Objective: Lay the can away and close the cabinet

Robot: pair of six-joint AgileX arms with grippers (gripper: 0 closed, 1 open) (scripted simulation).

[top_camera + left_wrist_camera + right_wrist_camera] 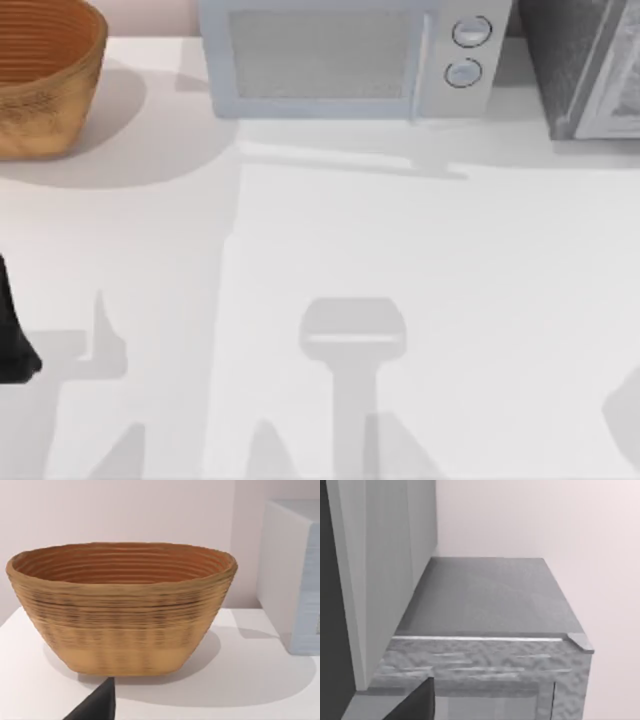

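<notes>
1. Jaws: state can't be told on either arm
2. Left arm [15, 340] parked at surface [420, 240] left edge, facing basket [122, 607]
3. Right wrist looks down on cabinet [485, 595], far right beside microwave [350, 55], likely lining up for the door
4. Can: location can't be told

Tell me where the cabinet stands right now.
In the top view the cabinet sits at the table's far right corner, just right of the microwave; the right wrist view looks down on its dark speckled top.
</notes>
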